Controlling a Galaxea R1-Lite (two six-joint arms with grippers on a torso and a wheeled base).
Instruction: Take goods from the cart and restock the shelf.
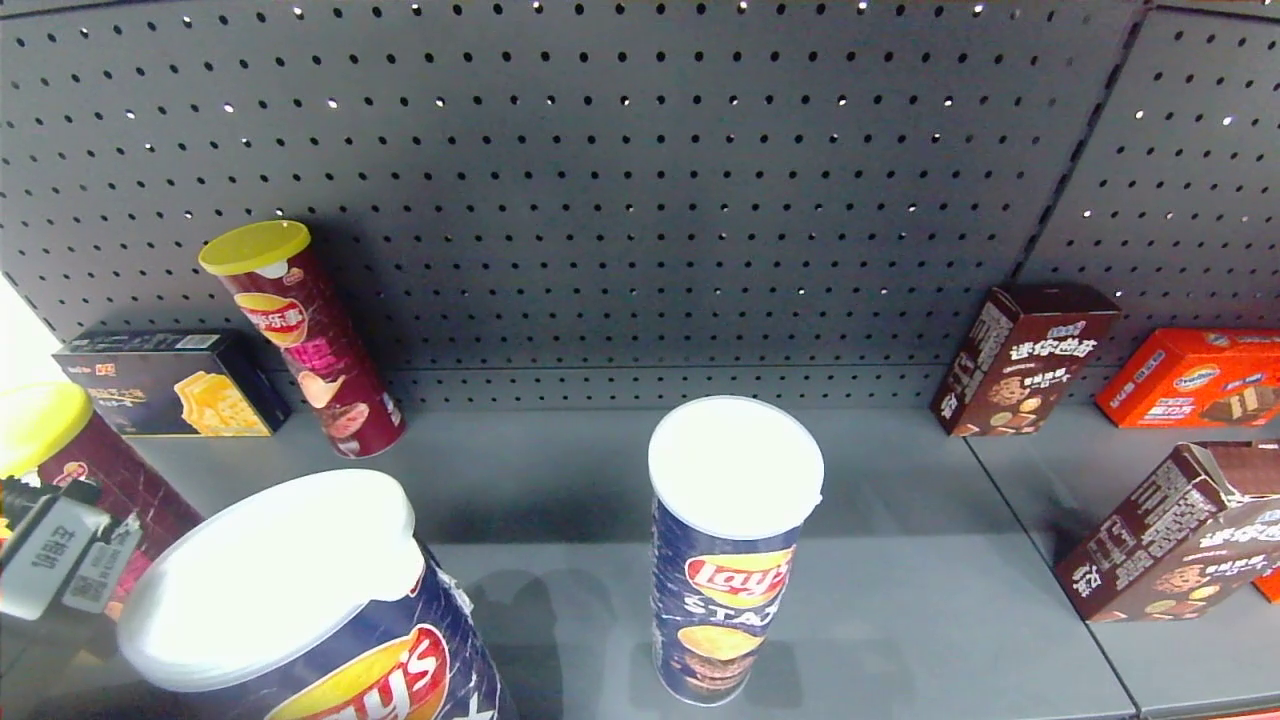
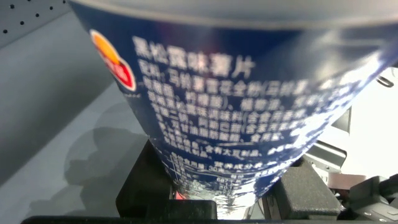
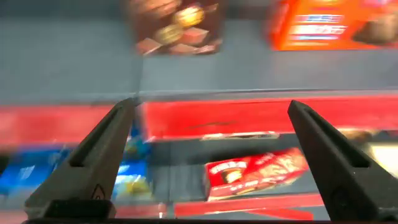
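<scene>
Chip can (image 1: 300, 610) held, upright can (image 1: 733, 545) at right

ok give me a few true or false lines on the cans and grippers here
1. The left gripper grips a blue can. True.
2. The right gripper is shut. False: its fingers are open and empty.
3. A second can stands on the shelf. True.
4. The maroon can has a white lid. False: its lid is yellow.

Shelf (image 1: 900, 570) apparently open between standing can (image 1: 728, 570), box (image 1: 1020, 360)
</scene>
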